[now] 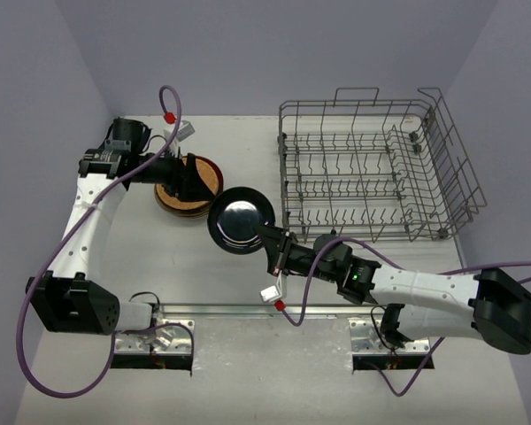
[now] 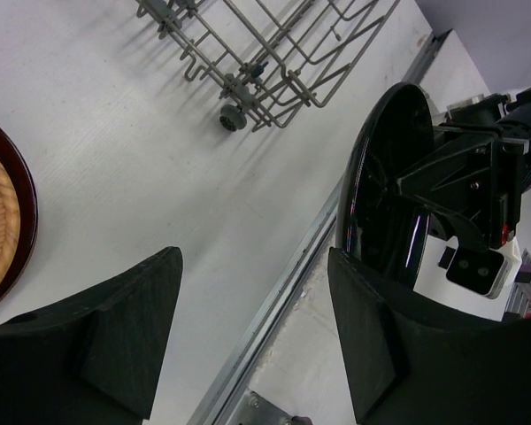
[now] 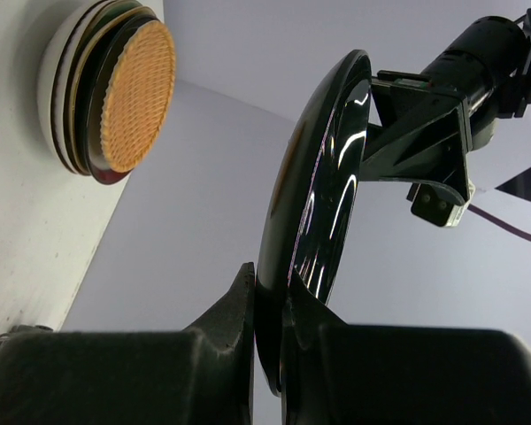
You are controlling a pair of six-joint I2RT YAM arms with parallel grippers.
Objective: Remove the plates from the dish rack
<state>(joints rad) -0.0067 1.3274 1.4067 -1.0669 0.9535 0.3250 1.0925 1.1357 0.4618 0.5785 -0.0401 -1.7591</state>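
Low at the centre of the overhead view, the right fingers (image 1: 276, 246) are clamped tight on the near rim of a black plate (image 1: 241, 220). The right wrist view shows that rim wedged between both fingers, with the glossy plate held nearly level above the white worktop (image 1: 159, 257). Just up and left of it, the left fingers (image 1: 191, 177) hang over a stack of plates (image 1: 179, 202) lying flat on the worktop. The top plate of the stack is orange-brown with a woven look and a dark rim. These fingers stand well parted and grip nothing; their own camera shows bare worktop in the gap and the black plate off to the right. Farthest back, at the upper right, the grey wire dish rack (image 1: 372, 168) stands on the worktop, well apart from the stack.
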